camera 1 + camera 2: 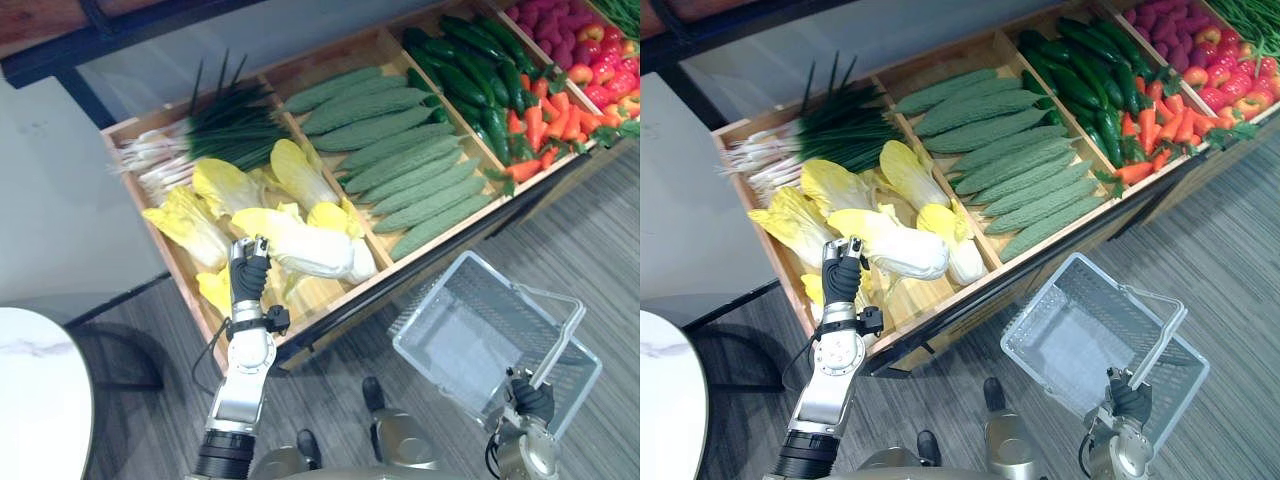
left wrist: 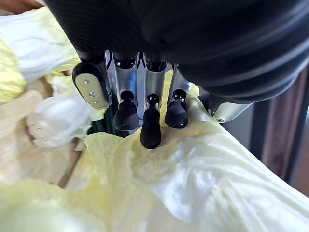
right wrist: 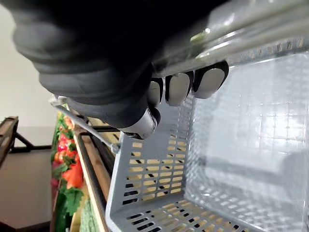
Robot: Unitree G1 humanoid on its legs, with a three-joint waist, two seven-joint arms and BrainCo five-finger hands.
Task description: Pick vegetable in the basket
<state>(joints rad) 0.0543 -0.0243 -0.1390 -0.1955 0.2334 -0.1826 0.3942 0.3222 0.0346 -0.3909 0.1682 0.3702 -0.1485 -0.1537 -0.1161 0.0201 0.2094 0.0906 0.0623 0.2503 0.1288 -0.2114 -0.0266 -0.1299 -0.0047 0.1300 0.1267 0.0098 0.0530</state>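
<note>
Grey plank floor (image 1: 600,230) runs under a long wooden crate (image 1: 320,295) that is split by dividers into side-by-side compartments. From the robot's left the crate holds scallions (image 1: 215,130) at the back of the first compartment with pale yellow cabbages (image 1: 300,245) in front of them. Next come bumpy green gourds (image 1: 400,165) laid in a row, then dark cucumbers (image 1: 470,60), orange carrots (image 1: 545,125) and red peppers (image 1: 605,70). A white round surface (image 1: 35,400) shows at the lower left, well apart from the crate.

The left hand (image 1: 248,272) reaches over the front of the cabbage compartment, holding the big white-and-yellow cabbage. In the left wrist view its fingers (image 2: 150,130) are curled down. Their dark tips rest on a crinkled yellow-white leaf of a cabbage (image 2: 207,179), gripping it by its leafy end. The cabbage is lifted above the others in the crate.

The right hand (image 1: 530,400) is low on the robot's right, in front of the crate. It is clamped round the handle (image 1: 560,340) of a clear grey plastic basket (image 1: 470,330). The right wrist view shows its fingers (image 3: 178,88) wrapped over the handle bar, with the basket's perforated wall and gridded bottom just past them. The basket hangs tilted above the floor, near the crate's front edge below the gourds and well apart from the left hand.
</note>
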